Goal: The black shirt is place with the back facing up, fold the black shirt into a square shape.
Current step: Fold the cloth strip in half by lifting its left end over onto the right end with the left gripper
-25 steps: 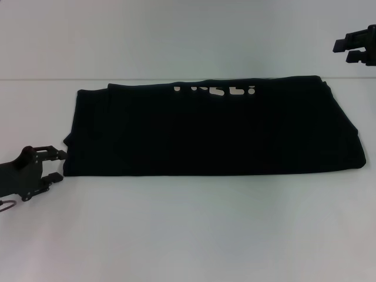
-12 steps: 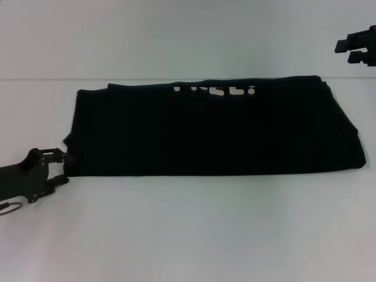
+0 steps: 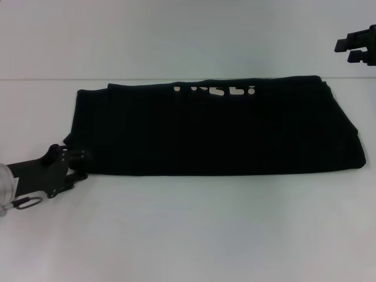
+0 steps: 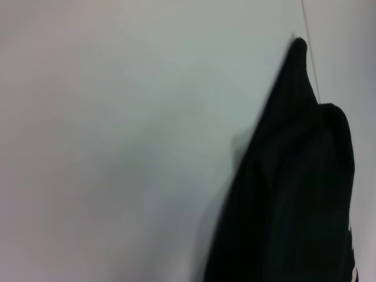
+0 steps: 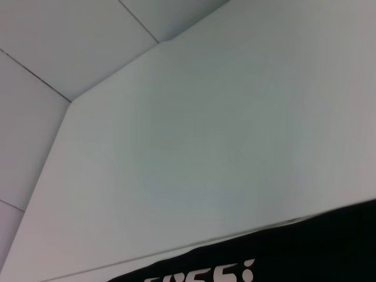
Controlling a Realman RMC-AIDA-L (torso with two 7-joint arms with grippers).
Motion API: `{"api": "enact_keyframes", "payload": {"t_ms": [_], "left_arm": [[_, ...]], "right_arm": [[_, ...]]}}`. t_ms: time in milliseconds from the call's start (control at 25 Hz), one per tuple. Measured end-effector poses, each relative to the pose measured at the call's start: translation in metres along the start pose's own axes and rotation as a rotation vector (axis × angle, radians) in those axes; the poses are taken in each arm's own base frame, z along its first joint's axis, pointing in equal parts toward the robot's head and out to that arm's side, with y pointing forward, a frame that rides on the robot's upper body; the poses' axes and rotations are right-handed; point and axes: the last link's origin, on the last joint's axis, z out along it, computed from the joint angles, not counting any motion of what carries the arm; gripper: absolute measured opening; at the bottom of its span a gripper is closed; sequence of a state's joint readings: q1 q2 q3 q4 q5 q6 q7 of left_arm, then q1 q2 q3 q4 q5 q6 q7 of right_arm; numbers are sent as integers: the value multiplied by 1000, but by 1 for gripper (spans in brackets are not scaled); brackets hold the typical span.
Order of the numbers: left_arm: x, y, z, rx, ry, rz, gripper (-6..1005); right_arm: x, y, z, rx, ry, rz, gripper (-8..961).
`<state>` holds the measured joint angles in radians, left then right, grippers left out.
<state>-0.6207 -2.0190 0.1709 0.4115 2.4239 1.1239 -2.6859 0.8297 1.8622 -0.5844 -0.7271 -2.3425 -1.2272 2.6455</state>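
The black shirt lies folded into a long wide band across the white table. Part of its white print shows along the far edge. My left gripper is at the shirt's near left corner, open, with one finger over the cloth edge and one against the table. The left wrist view shows that end of the shirt up close. My right gripper hangs open, high at the far right, away from the cloth. The right wrist view catches the shirt's far edge and the print.
Bare white tabletop runs in front of the shirt and to its left. A seam in the white tabletop runs just behind the shirt.
My left gripper has slid right along the table, from beside the shirt to its near left corner. The shirt and the right gripper have stayed put.
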Motion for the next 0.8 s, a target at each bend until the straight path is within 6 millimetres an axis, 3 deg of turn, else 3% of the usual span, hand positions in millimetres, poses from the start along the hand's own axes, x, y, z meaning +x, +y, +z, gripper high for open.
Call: {"api": "enact_keyframes", "payload": {"t_ms": [520,800], "left_arm": [[1,32,21,-46,4,84,532],[0,22,14,-70,22,88,530]], "right_arm": [[0,0,0,-1,-2,4,463],[0,-1,-1,-1,-4,8,464]]}}
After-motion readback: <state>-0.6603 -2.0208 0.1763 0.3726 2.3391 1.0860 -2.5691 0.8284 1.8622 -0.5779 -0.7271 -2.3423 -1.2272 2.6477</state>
